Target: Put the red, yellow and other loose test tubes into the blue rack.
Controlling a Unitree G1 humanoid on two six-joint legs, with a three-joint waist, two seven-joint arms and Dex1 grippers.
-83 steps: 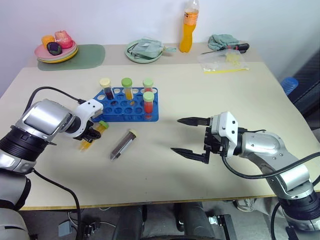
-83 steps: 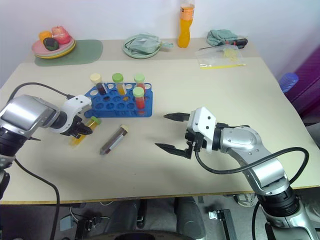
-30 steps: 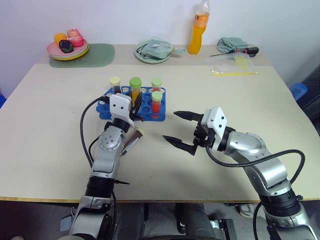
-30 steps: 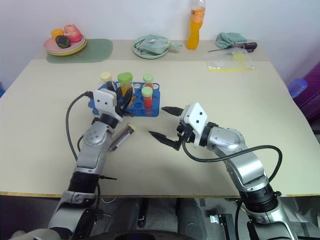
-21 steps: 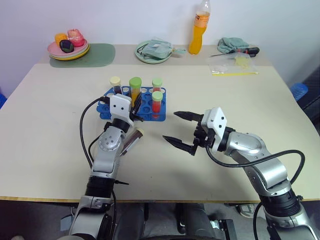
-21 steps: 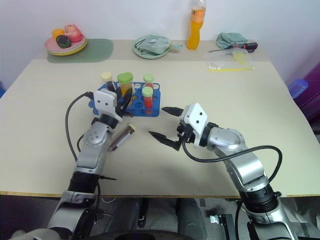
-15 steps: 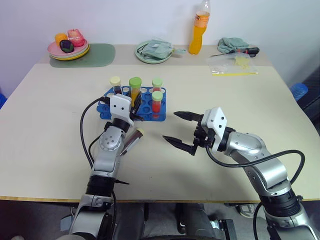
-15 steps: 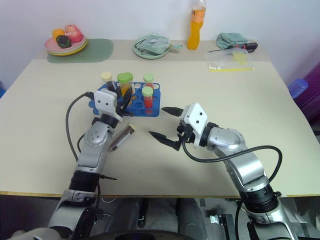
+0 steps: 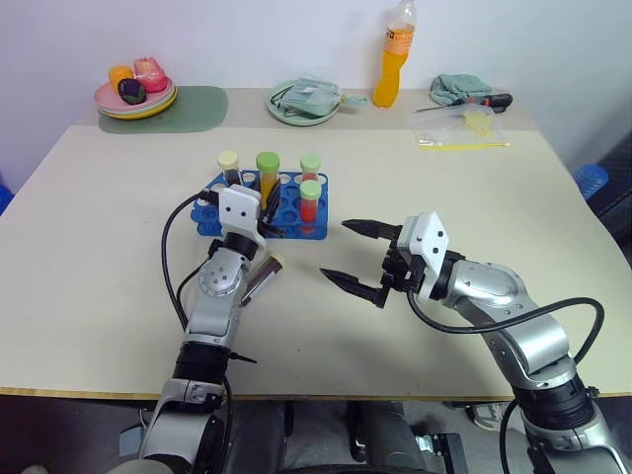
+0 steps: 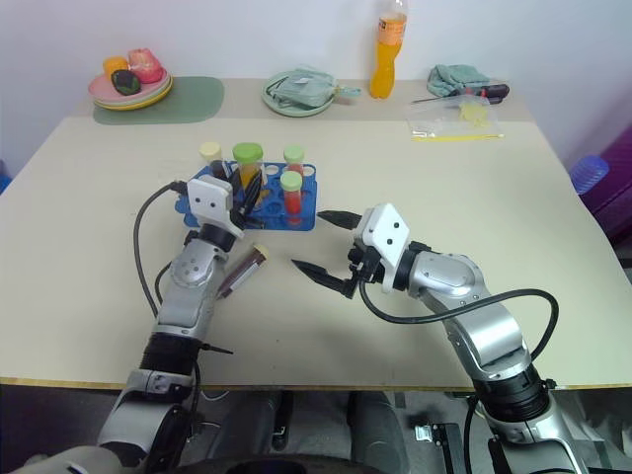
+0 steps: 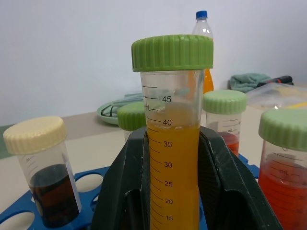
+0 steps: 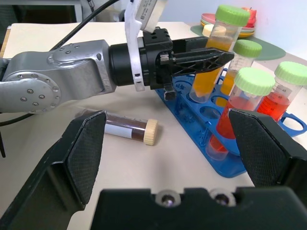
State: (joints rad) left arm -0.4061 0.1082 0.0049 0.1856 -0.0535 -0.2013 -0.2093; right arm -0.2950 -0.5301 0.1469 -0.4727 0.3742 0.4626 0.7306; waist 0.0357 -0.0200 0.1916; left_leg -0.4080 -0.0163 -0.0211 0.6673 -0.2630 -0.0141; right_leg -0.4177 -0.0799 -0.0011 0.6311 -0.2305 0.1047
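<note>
The beige counter [image 9: 118, 247] is carrying the blue rack [image 9: 292, 225] near its middle, a dark tube [image 9: 259, 278] lying just in front of it, and plates [image 9: 133, 102], a bottle [image 9: 391, 54] and a bag [image 9: 462, 127] along its far edge.

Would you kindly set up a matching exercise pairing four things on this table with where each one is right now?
Things:
1. yellow-orange tube
2. dark tube with cream cap
3. orange drink bottle
4. right gripper

Places:
A. lying flat on the table beside the blue rack
B. standing at the table's far edge
C. clamped in the left gripper
D. open, beside the rack

Pairs: 1-C, 2-A, 3-B, 4-D
</note>
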